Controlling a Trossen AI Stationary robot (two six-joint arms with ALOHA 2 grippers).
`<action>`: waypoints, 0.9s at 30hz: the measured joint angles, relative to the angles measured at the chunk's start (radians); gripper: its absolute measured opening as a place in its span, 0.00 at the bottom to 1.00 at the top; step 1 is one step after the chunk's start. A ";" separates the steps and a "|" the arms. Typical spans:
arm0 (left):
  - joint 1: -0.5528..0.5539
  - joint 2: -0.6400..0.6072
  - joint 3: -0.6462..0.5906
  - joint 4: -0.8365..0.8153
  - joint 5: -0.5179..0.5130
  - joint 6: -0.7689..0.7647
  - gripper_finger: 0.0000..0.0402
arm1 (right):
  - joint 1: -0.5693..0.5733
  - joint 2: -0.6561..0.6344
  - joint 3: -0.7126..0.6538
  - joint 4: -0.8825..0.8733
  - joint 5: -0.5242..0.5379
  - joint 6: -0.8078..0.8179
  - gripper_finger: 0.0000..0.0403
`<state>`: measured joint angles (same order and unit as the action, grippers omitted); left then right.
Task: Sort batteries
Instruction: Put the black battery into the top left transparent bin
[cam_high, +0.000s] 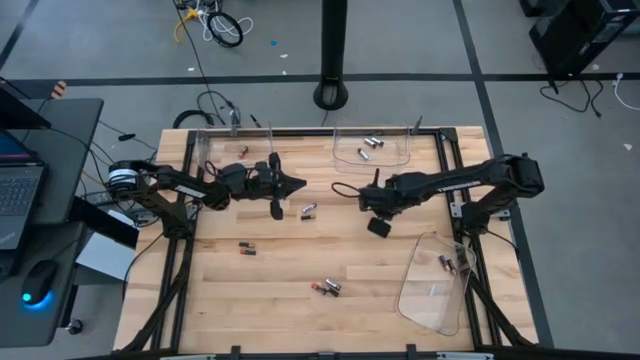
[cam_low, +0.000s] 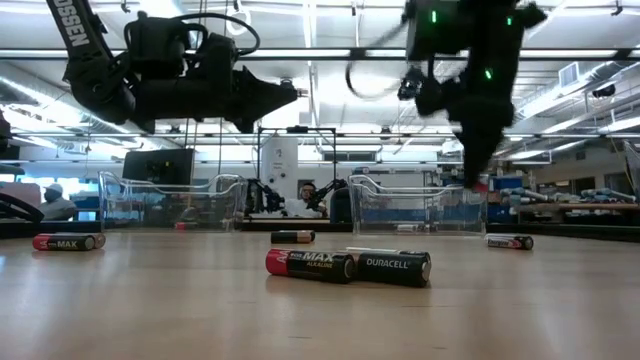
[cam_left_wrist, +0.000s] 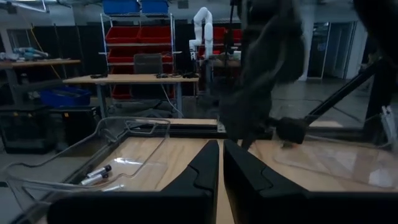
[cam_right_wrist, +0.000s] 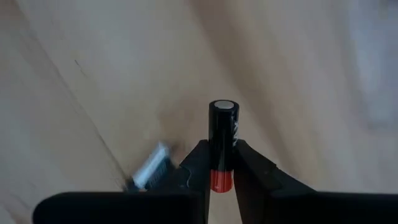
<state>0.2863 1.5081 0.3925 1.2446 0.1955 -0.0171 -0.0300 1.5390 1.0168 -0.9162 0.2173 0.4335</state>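
Note:
My right gripper hangs over the middle of the table, fingers pointing down, shut on a black-and-red battery. My left gripper is shut on nothing and held level above the table's far left part. Loose batteries lie on their sides on the wood: two between the grippers, one left of centre and a pair near the front. More batteries lie in the far tray and the right tray. My right gripper pinches the black-and-red battery between its two fingers, which close on its red end. The battery lies along the fingers, and its black end sticks out past the fingertips. It comes from above and holds the battery lifted clear of the table.
Three clear plastic trays sit on the table: one at the far edge, one at the far left and one at the near right corner. A black frame borders the table. The wood in the middle and front is bare apart from the batteries.

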 joint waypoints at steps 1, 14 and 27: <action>0.000 0.000 0.004 0.000 0.000 -0.013 0.07 | 0.011 -0.012 0.017 0.010 0.034 -0.002 0.14; -0.065 0.000 0.063 -0.008 0.014 -0.014 0.25 | 0.124 -0.098 0.023 0.785 0.290 -0.385 0.14; -0.123 0.000 0.126 -0.062 0.019 -0.017 0.52 | 0.140 0.009 0.021 0.980 0.291 -0.498 0.14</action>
<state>0.1638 1.5082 0.5185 1.1824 0.2142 -0.0341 0.1097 1.5483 1.0374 0.0639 0.5079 -0.0643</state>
